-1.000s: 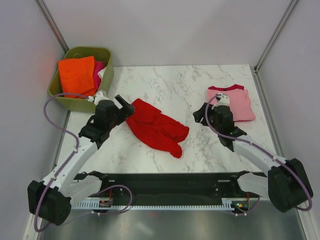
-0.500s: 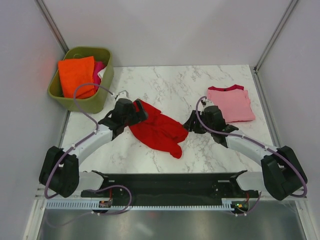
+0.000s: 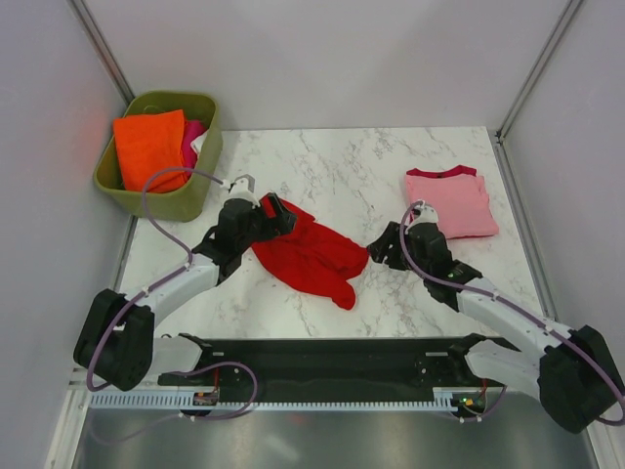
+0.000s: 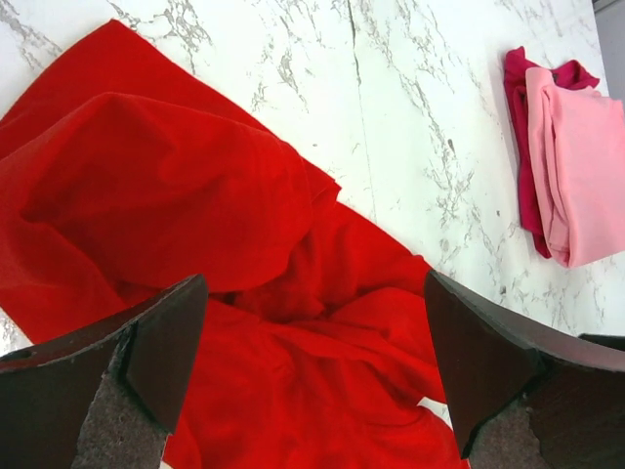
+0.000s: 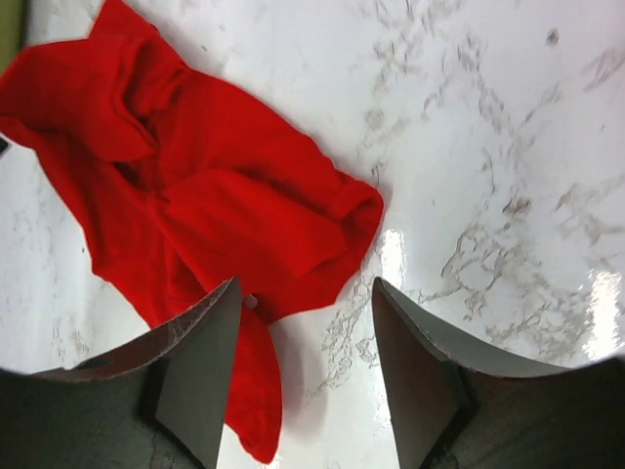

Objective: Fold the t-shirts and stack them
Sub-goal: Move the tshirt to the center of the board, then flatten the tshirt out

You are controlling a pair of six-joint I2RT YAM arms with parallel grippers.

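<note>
The bright red t-shirt (image 3: 311, 252) lies crumpled in the middle of the marble table; it also shows in the left wrist view (image 4: 195, 254) and the right wrist view (image 5: 205, 205). The light pink t-shirt with dark pink trim (image 3: 452, 200) lies folded at the back right, and its edge shows in the left wrist view (image 4: 576, 166). My left gripper (image 3: 276, 212) is open just above the red shirt's upper left part, with nothing between its fingers (image 4: 312, 391). My right gripper (image 3: 381, 246) is open and empty by the shirt's right edge (image 5: 305, 362).
An olive-green tub (image 3: 161, 200) at the back left holds an orange cloth (image 3: 148, 147) and pink cloth. Grey walls enclose the table on three sides. A black rail runs along the near edge (image 3: 322, 357).
Both arms have reached in toward the red t-shirt from either side. The left gripper has come over its upper left part. The right gripper has swung to its right edge. The shirts have not moved.
</note>
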